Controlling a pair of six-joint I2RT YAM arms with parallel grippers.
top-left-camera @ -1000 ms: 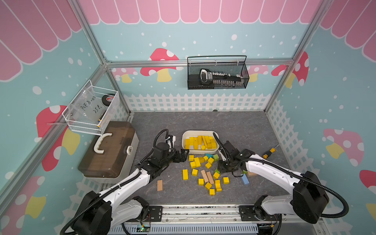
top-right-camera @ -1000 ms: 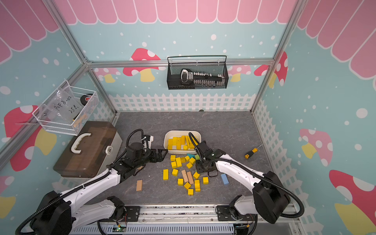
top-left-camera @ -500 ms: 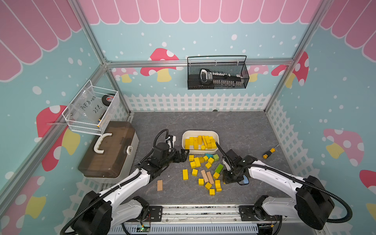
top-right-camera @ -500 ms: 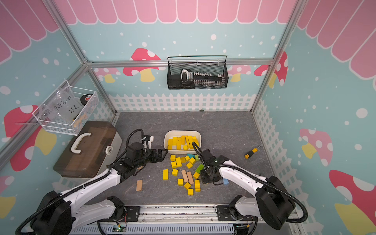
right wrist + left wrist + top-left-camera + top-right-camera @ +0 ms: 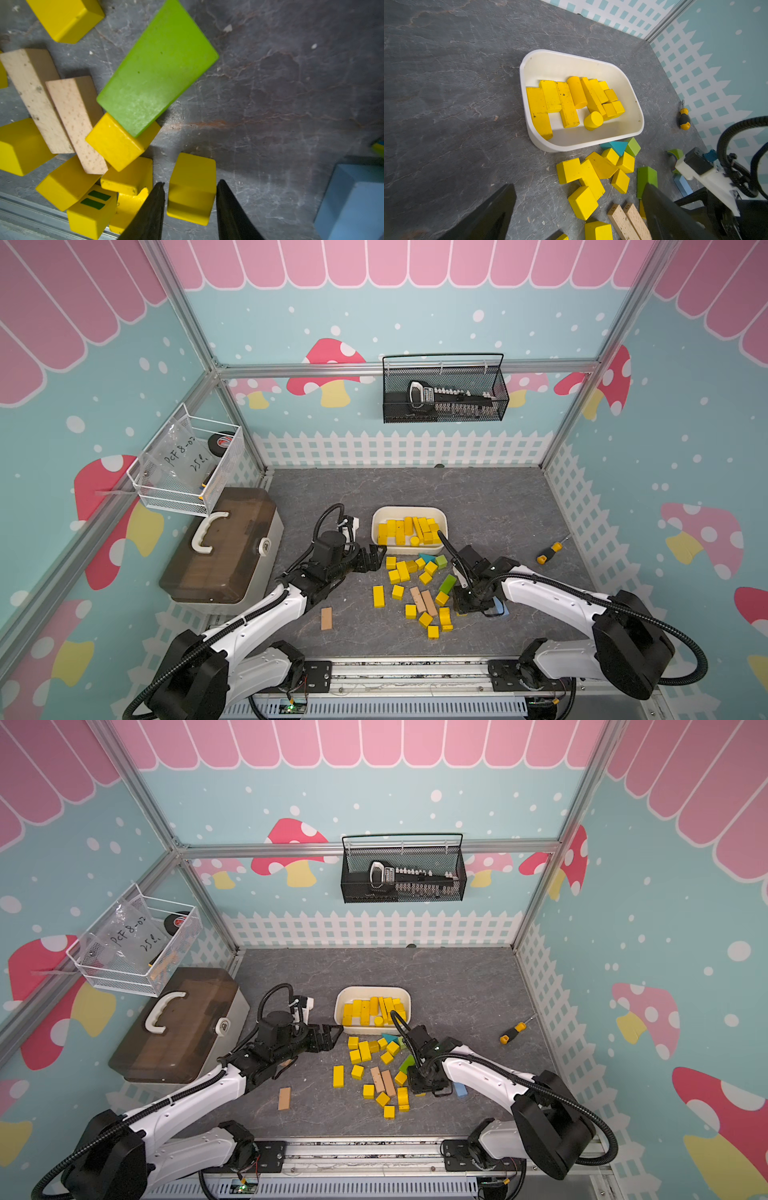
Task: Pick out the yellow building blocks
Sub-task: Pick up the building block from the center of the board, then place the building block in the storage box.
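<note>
A white tray holds several yellow building blocks, bars and cylinders, also clear in the left wrist view. More yellow blocks lie loose on the grey table in front of it, mixed with other colours. My right gripper is down at the right edge of this scatter. In the right wrist view its fingers are closing around a yellow cube that rests on the table. My left gripper hovers wide open by the tray's front left corner, holding nothing.
A green bar leans on a yellow cube next to two tan blocks. A blue block lies just right of my right gripper. A lone tan block, a screwdriver and a brown toolbox are nearby.
My right gripper has moved back and down from beside the green bar to the yellow cube, and its jaws have narrowed around it. The left arm has stayed still.
</note>
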